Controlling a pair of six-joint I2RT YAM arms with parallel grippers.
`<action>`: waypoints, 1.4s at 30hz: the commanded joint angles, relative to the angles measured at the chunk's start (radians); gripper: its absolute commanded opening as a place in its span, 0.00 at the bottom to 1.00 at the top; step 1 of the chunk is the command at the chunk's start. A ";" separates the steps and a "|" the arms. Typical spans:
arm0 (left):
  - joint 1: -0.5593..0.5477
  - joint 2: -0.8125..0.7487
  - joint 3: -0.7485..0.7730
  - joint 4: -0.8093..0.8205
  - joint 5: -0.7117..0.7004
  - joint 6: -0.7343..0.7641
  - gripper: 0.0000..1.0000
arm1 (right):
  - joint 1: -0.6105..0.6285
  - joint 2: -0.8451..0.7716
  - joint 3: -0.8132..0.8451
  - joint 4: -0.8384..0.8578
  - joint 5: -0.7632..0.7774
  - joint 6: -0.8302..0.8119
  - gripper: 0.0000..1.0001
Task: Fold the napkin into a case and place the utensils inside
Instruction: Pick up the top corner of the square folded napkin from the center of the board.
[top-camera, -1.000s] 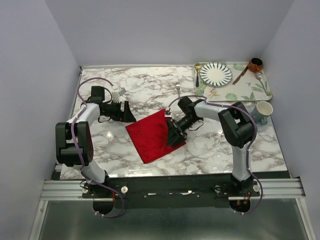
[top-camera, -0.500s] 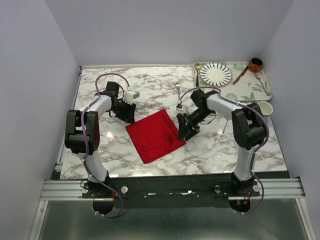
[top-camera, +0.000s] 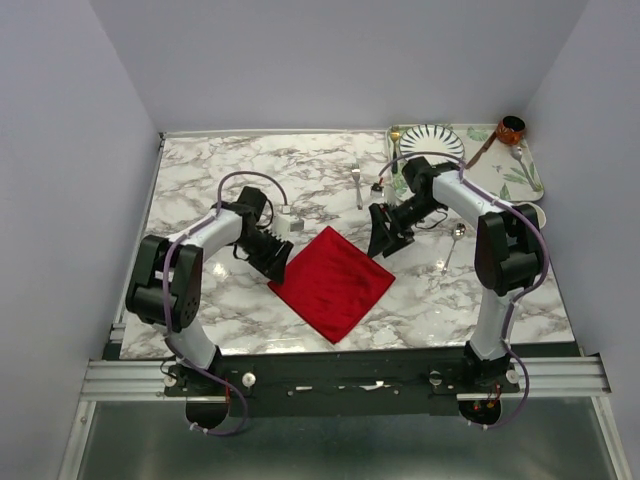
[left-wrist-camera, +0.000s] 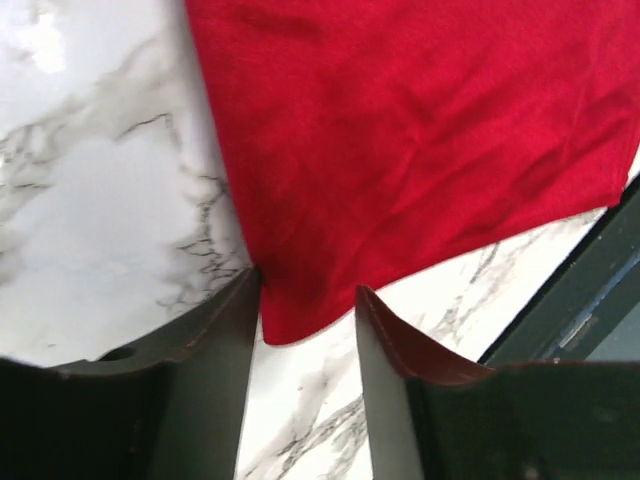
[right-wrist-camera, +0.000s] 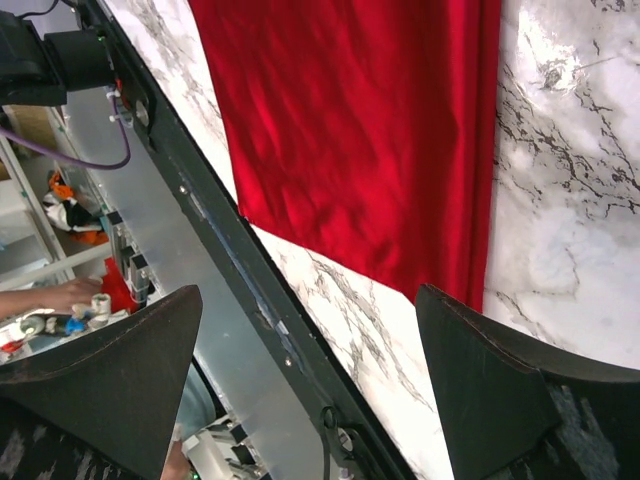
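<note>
- The napkin (top-camera: 332, 284) lies spread flat on the marble table (top-camera: 220, 170), a little toward 6 o'clock from the table's middle. It is turned like a diamond with one corner pointing at the arms' bases, and it is lightly creased and not folded into a case.
- The left gripper (top-camera: 279, 270) is down at the napkin's 9 o'clock corner. In the left wrist view its jaws stand about halfway apart. The cloth's tip lies in the gap, one finger (left-wrist-camera: 235, 330) touches the cloth's edge, and bare marble shows between the fingers. The jaws are not pinched on the cloth.
- The right gripper (top-camera: 388, 245) sits at 1 o'clock of the napkin, just off its far right edge. Its jaws are spread wide and hold nothing.
- A silver fork (top-camera: 356, 183) lies on the marble at 12 o'clock of the napkin, well apart from it.
- A silver spoon (top-camera: 452, 240) lies at 2 o'clock, in the bend of the right arm.
- A leaf-patterned tray (top-camera: 500, 185) fills the table's 1 o'clock corner. It carries a striped plate (top-camera: 425, 133), partly hidden by the right arm, and a brown cup (top-camera: 511, 128).
</note>
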 joint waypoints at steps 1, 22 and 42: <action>-0.016 -0.160 -0.034 0.026 -0.093 0.076 0.63 | -0.007 0.017 0.037 -0.021 0.024 -0.017 0.95; -0.820 -0.489 -0.478 0.534 -0.244 0.336 0.50 | -0.030 0.002 -0.030 0.065 -0.014 0.105 0.95; -0.915 -0.344 -0.444 0.634 -0.320 0.350 0.40 | -0.031 -0.052 -0.058 0.086 0.020 0.115 0.96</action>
